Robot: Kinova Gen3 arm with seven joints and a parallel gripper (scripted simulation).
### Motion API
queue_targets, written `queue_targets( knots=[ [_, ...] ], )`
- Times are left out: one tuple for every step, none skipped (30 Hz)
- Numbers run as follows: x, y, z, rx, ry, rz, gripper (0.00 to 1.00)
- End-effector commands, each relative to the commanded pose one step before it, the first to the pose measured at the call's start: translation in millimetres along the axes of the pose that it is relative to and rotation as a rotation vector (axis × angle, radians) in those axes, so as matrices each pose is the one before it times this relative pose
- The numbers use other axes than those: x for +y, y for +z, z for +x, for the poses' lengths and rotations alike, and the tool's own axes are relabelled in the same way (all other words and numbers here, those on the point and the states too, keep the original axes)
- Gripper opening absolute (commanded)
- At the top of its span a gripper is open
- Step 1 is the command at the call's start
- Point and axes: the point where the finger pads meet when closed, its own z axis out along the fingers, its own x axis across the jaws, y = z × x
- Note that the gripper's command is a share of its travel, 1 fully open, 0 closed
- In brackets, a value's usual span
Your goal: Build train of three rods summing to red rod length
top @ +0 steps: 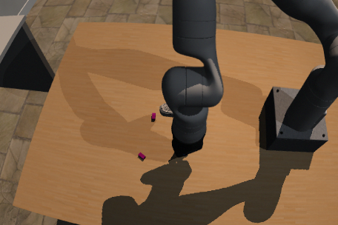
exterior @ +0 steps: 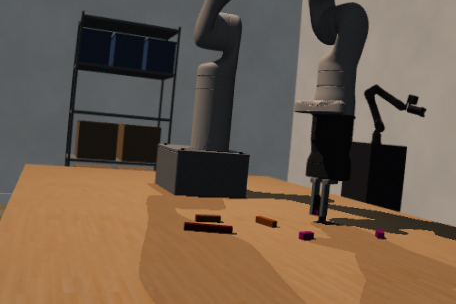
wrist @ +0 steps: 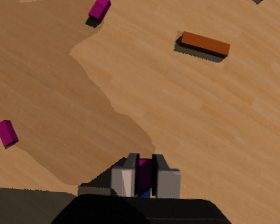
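Tool (wrist: 144, 180) clenched on a magenta rod (wrist: 144, 171), tips low at the worktop (wrist: 211, 136); orange rod (wrist: 204, 44) well apart.
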Motion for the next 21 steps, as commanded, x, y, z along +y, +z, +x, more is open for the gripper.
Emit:
queue_targets(
  knots=[
    [-0.12, -0.46, -0.49, -0.00132, -0.00011, 0.00050, 0.24],
    [0.00, 0.05, 0.00, 0.00000, 0.00000, 0.00000, 0.24],
    [0.00, 0.13, 0.00, 0.00000, 0.00000, 0.00000, 0.24],
    [0.00, 0.24, 0.00, 0.00000, 0.00000, 0.00000, 0.24],
    [0.00, 0.35, 0.00, 0.00000, 0.00000, 0.00000, 0.24],
    [0.00, 0.47, 0.00, 0.00000, 0.00000, 0.00000, 0.24],
    [0.00, 0.00, 0.00, 0.00000, 0.00000, 0.00000, 0.24],
    [0.00, 0.00, 0.00, 0.00000, 0.00000, 0.00000, 0.24],
    [0.00, 0.59, 0.00, 0.00000, 0.00000, 0.00000, 0.24],
    [0.00, 0.70, 0.00, 0.00000, 0.00000, 0.00000, 0.24],
    [0.00, 0.79, 0.00, 0.00001, -0.00001, -0.00001, 0.24],
    [0.00, 0.86, 0.00, 0.00001, -0.00001, -0.00001, 0.24],
    [0.00, 0.90, -0.01, -0.00001, 0.00001, 0.00001, 0.24],
    [0.00, 0.93, 0.00, 0.00000, 0.00000, 0.00000, 0.24],
    [0.00, 0.93, 0.00, 0.00000, 0.00000, 0.00000, 0.24],
    [0.00, 0.90, 0.01, 0.00001, -0.00001, -0.00001, 0.24],
    [0.00, 0.84, -0.01, -0.00001, 0.00001, 0.00001, 0.24],
    [0.00, 0.77, 0.00, -0.00001, 0.00001, 0.00001, 0.24],
    [0.00, 0.68, 0.00, 0.00000, 0.00000, 0.00000, 0.24],
    [0.00, 0.57, 0.00, 0.00000, 0.00000, 0.00000, 0.24],
    [0.00, 0.46, 0.00, 0.00000, 0.00000, 0.00000, 0.24]
  ],
)
